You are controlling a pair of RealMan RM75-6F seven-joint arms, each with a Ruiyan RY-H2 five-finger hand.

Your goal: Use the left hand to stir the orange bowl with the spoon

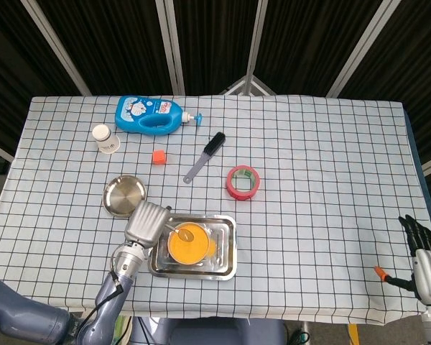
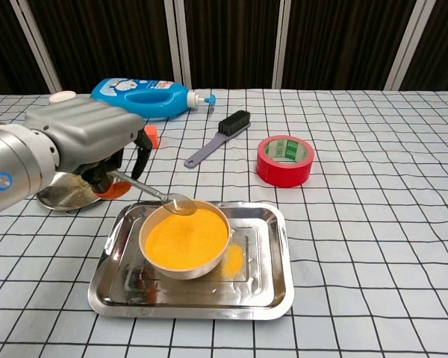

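The orange bowl (image 2: 187, 243) (image 1: 186, 245) stands in the left part of a steel tray (image 2: 265, 283) (image 1: 228, 260). My left hand (image 2: 86, 142) (image 1: 145, 223) grips a clear plastic spoon (image 2: 153, 194) by its handle, up and left of the bowl. The spoon slants down to the right, its scoop (image 2: 179, 204) level with the bowl's far rim, above the orange contents. My right hand (image 1: 424, 257) hangs past the table's lower right corner in the head view, fingers apart and empty.
A small steel dish (image 1: 121, 194) (image 2: 60, 195) lies left of the tray, partly behind my left hand. Further back are a red tape roll (image 2: 284, 159), a brush (image 2: 218, 136), an orange cube (image 1: 158, 156), a paper cup (image 1: 105, 140) and a blue bottle (image 2: 142, 98).
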